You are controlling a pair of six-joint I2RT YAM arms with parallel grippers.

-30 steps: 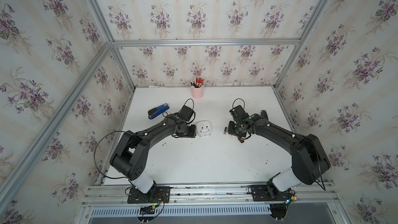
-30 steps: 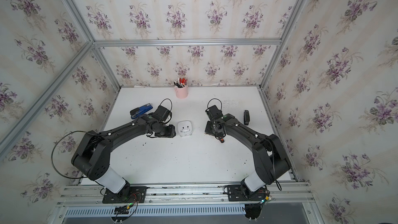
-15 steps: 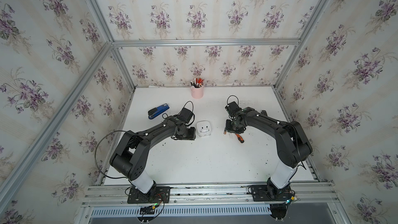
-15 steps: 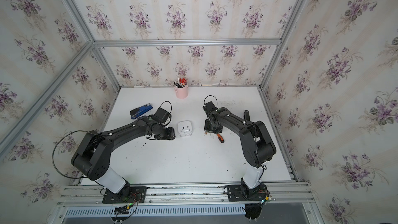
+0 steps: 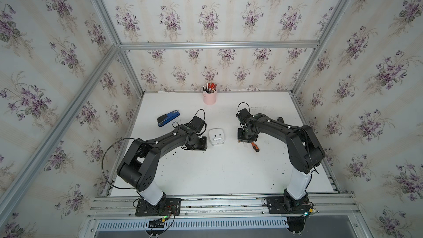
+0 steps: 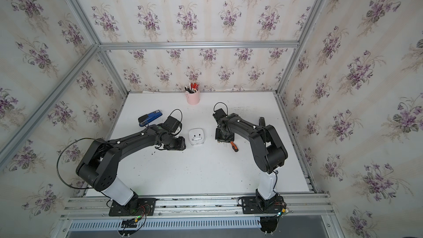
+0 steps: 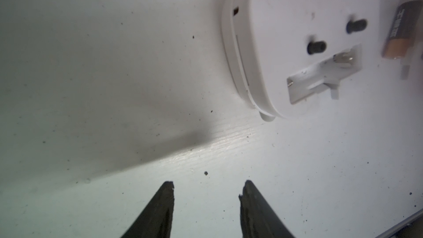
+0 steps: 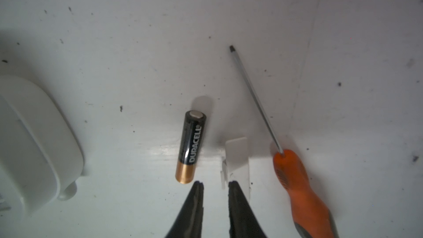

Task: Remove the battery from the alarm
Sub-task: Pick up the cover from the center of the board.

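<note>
On the white table (image 5: 229,175), both arms reach toward the alarm (image 5: 216,136). The left arm (image 5: 164,138) stretches low, with the left gripper (image 7: 207,188) just beside the alarm's left edge, jaws apart and empty. The right arm (image 5: 274,125) bends down right of the alarm; the right gripper (image 8: 215,185) is narrowly parted, gripping nothing. The alarm lies back up, its slot open. Farthest right of it lies the orange-handled screwdriver (image 8: 297,179). The battery (image 8: 190,147) lies nearer the alarm, flat on the table, its copper end just off one fingertip. A small white cover (image 8: 238,159) lies between them.

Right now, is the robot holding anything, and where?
Nothing. The left gripper and right gripper are open and empty; the black cylindrical battery lies free.
</note>
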